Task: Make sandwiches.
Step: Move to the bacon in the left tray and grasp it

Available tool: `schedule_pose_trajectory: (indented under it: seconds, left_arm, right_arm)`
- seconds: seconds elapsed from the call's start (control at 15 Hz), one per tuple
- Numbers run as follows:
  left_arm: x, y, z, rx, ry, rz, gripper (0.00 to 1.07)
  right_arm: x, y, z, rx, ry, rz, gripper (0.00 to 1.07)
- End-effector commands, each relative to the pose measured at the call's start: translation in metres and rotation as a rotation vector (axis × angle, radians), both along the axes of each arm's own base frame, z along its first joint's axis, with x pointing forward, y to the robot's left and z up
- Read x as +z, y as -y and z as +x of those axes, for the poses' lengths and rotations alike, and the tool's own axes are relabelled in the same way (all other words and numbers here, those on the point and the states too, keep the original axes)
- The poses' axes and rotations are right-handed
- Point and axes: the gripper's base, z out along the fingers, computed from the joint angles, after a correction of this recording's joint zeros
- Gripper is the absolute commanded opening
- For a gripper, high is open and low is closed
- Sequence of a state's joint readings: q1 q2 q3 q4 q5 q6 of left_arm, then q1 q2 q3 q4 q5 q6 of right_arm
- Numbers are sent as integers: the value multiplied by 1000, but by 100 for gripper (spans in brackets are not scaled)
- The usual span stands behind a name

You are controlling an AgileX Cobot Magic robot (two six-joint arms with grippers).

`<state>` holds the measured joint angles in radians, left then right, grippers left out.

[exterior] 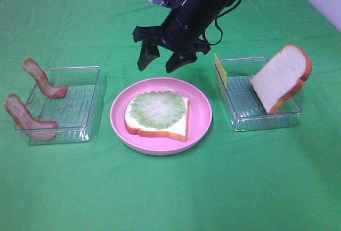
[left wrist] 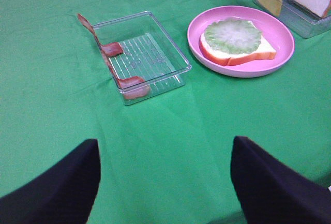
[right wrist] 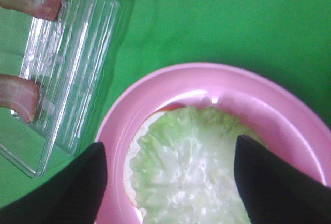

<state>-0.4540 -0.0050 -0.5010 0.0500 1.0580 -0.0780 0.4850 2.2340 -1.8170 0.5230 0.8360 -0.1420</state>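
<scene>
A bread slice [exterior: 165, 130] topped with pale green lettuce [exterior: 158, 108] lies on the pink plate [exterior: 203, 119]. My right gripper [exterior: 157, 66] hovers just above the plate's far edge, open and empty; in its wrist view the right gripper [right wrist: 168, 182] straddles the lettuce [right wrist: 191, 167]. Two bacon strips [exterior: 43, 79] [exterior: 25, 116] lean on the left tray [exterior: 80, 108]. A second bread slice [exterior: 282, 76] and a cheese square [exterior: 220, 71] stand in the right tray [exterior: 250, 113]. My left gripper [left wrist: 165, 182] is open over bare cloth, well short of the bacon tray [left wrist: 155, 53].
Green cloth covers the whole table. The two clear trays flank the plate, left and right. The right arm reaches in from the upper right over the plate. A pale surface edges the table's far corners.
</scene>
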Motion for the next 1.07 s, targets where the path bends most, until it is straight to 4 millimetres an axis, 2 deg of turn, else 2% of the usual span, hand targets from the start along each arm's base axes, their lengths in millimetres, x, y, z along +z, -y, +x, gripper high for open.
schedule_pose_trajectory:
  seconds: [0.07,0.27,0.4,0.6,0.8,0.93,1.07]
  left_arm:
    - [0,-1,-1,-2,20,-5,68]
    - [0,-1,-1,-2,20,-5,68]
    - [0,-1,-1,-2,20,-5,68]
    - [0,-1,-1,-2,20,-5,68]
    - [0,-1,-1,-2,20,-5,68]
    - [0,-1,-1,-2,19,-5,68]
    - [0,-1,-1,-2,19,-5,68]
  right_arm:
    - [32,2,10,53,120,-39,67]
    - [78,8,5,114,165,-85,67]
    - [104,21,-5,124,187,-167,67]
    - [145,47,-28,64,171,-306,67]
    - [186,64,-51,-76,206,-293,67]
    - [203,75,-71,-90,227,-288,67]
    - [207,91,-98,-90,212,-312,67]
